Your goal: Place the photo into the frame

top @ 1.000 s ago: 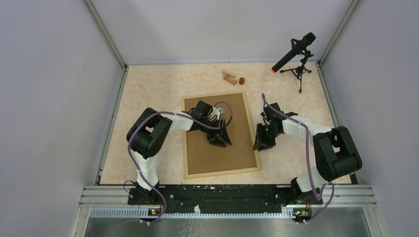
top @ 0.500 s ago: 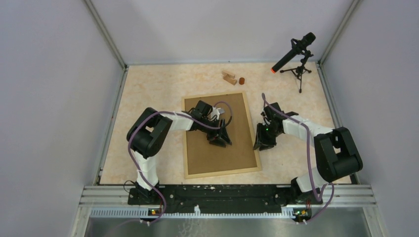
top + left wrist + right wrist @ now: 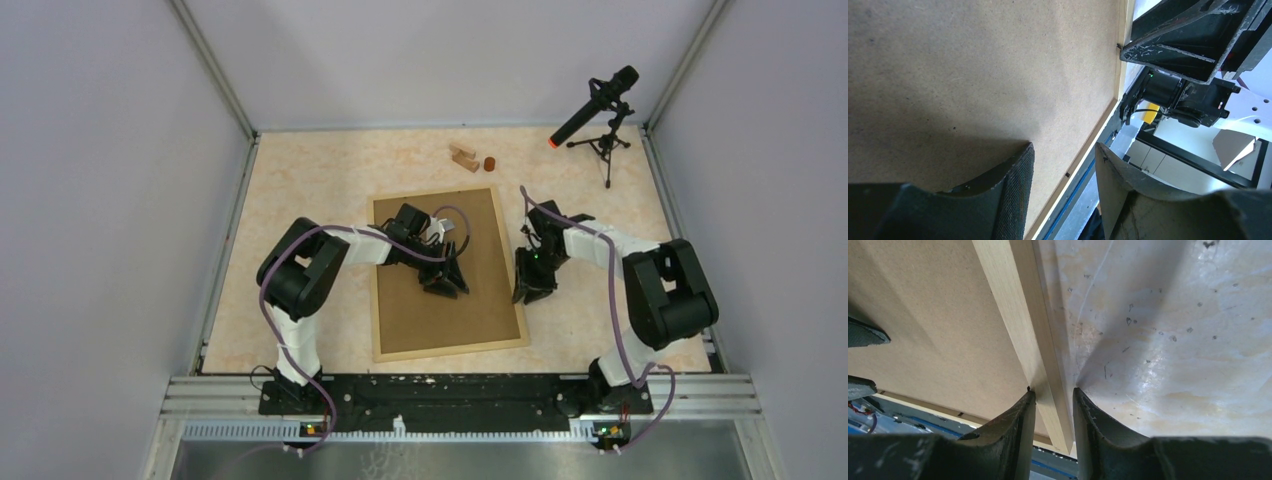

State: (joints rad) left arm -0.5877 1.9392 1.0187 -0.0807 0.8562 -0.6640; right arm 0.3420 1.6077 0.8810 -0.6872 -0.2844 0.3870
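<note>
The frame (image 3: 440, 320) lies flat in the middle of the table, back up, its brown board showing inside pale wooden rails. My left gripper (image 3: 445, 283) is low over the board, open, with nothing between its fingers; in the left wrist view the gripper (image 3: 1064, 146) points toward the board (image 3: 973, 75) near the frame's right rail. My right gripper (image 3: 527, 290) straddles that right rail. In the right wrist view the gripper (image 3: 1053, 390) is part open around the rail (image 3: 1018, 315), one finger on the board side and one on the table side. The photo is hidden.
Small wooden blocks (image 3: 463, 156) and a small brown cylinder (image 3: 489, 163) lie behind the frame. A microphone on a tripod (image 3: 600, 110) stands at the back right. Grey walls close in the table on three sides.
The right arm's forearm and elbow have swung left, closer to the frame, while its gripper stays at the right rail. The left arm and the frame have not moved.
</note>
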